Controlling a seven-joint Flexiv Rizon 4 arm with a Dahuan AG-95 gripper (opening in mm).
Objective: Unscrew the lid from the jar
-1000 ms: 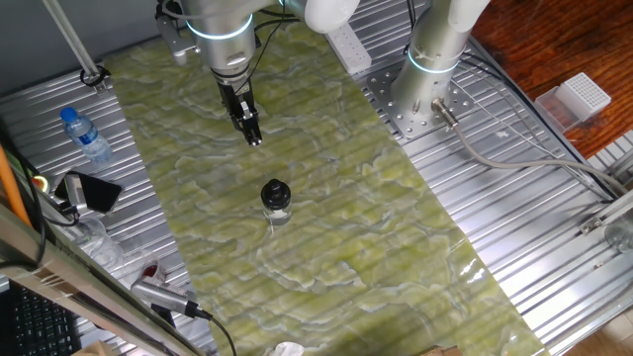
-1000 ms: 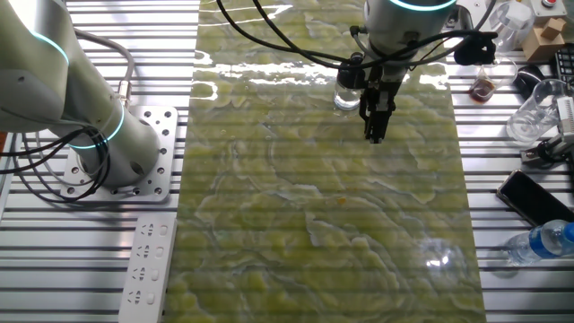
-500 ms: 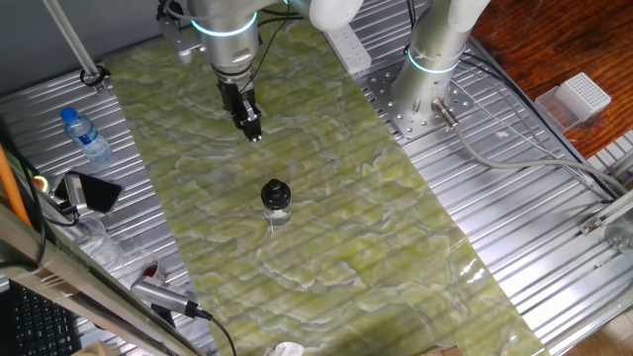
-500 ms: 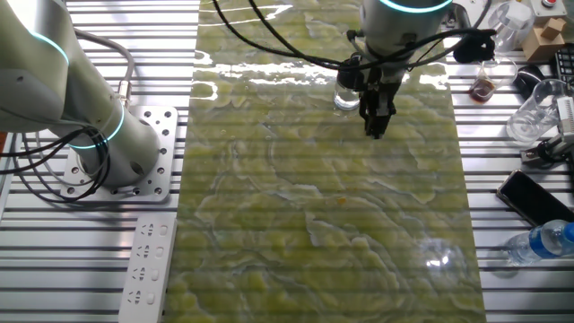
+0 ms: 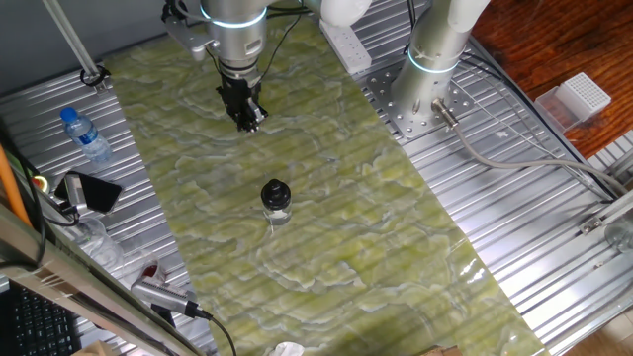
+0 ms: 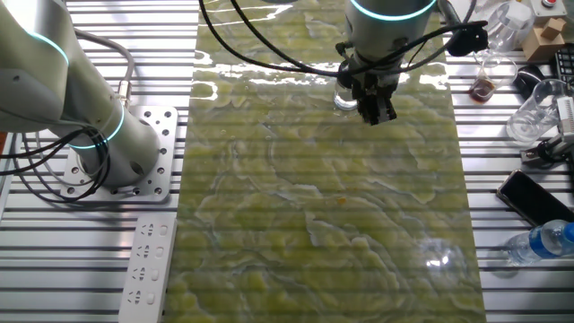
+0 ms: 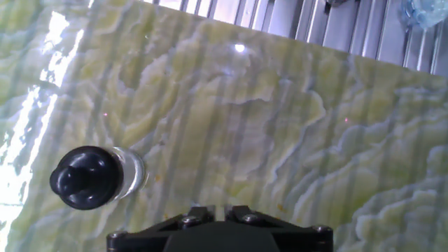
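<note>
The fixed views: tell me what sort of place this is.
Likely a robotics lab bench. A slatted metal table carries a green marbled mat, a second arm's base is bolted to it, and a power strip, phone and water bottle lie around the jar.

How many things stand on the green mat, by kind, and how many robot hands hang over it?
Jars: 1, the jar, clear glass.
Lids: 1, the lid, black, on the jar.
Hands: 1, the hand, above the mat, away from the jar.
Total: 3.
</note>
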